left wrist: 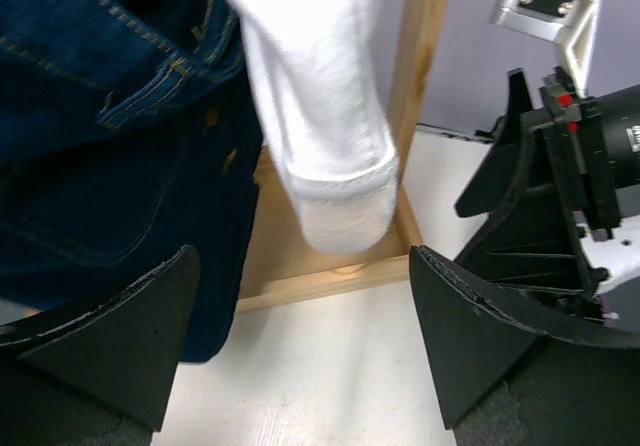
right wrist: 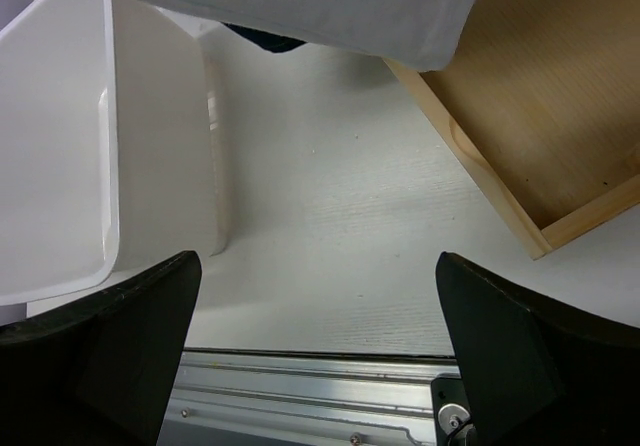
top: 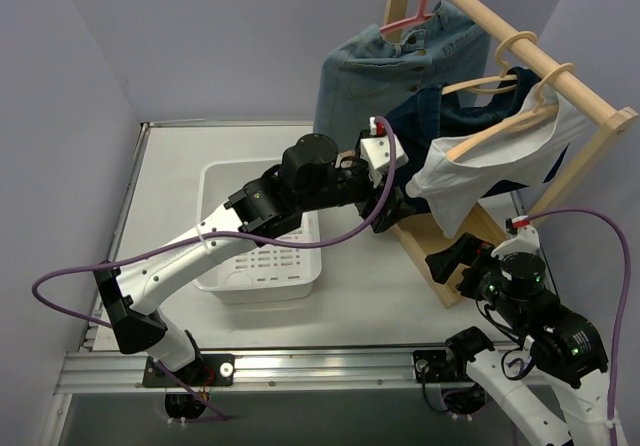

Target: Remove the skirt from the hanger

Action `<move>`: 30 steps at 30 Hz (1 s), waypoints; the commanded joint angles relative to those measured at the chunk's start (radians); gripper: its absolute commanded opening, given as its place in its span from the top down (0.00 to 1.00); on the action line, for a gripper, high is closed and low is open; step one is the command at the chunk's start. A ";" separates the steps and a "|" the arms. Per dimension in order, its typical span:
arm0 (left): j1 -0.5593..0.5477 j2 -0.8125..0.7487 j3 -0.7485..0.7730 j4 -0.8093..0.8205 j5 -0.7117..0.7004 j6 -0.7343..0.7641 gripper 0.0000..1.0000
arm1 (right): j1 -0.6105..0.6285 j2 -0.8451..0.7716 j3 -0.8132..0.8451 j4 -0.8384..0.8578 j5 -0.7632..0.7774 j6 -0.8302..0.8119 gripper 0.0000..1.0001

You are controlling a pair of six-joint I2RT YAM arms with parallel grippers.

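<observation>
Left end effector point(left wrist: 300, 258) spread | right end effector point(right wrist: 318, 258) spread | hangers point(top: 400, 28) point(top: 478, 86) point(top: 495, 133) 3 | garments point(top: 370, 76) point(top: 440, 116) point(top: 470, 176) 3

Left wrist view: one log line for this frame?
state: pre-grasp | left gripper: open, facing dark denim garment and white garment, gripping neither | right gripper: open, empty, above table | rack: garments hanging

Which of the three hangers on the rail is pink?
The pink hanger is the farthest one, carrying the light blue denim garment; the middle hanger and the nearest hanger are pale wood.
</observation>
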 commanded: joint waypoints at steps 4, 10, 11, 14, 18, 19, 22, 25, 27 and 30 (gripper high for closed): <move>-0.003 0.055 0.107 0.063 0.129 -0.034 0.05 | 0.002 -0.027 0.052 -0.036 0.041 0.010 0.00; -0.002 0.200 0.264 0.044 0.140 -0.115 0.07 | 0.002 -0.022 0.089 -0.044 0.041 0.007 0.00; -0.002 0.220 0.284 0.040 0.143 -0.126 0.08 | 0.002 -0.024 0.096 -0.044 0.040 0.002 0.00; -0.002 0.296 0.354 0.028 0.142 -0.159 0.15 | 0.004 -0.030 0.127 -0.046 0.047 -0.005 0.00; 0.001 0.403 0.465 0.016 0.168 -0.199 0.28 | 0.004 -0.033 0.138 -0.056 0.059 -0.015 0.00; 0.000 0.423 0.494 -0.007 0.181 -0.204 0.39 | 0.002 -0.033 0.138 -0.056 0.066 -0.018 0.00; 0.001 0.489 0.626 -0.083 0.209 -0.212 0.79 | 0.004 -0.019 0.141 -0.058 0.066 -0.019 0.00; 0.003 0.491 0.664 -0.124 0.218 -0.207 0.98 | 0.002 -0.008 0.156 -0.055 0.060 -0.019 0.00; 0.004 0.439 0.605 -0.109 0.211 -0.201 0.98 | 0.002 -0.010 0.162 -0.053 0.063 -0.019 0.00; 0.015 0.334 0.487 -0.035 0.185 -0.215 0.98 | 0.002 -0.013 0.161 -0.050 0.066 -0.021 0.00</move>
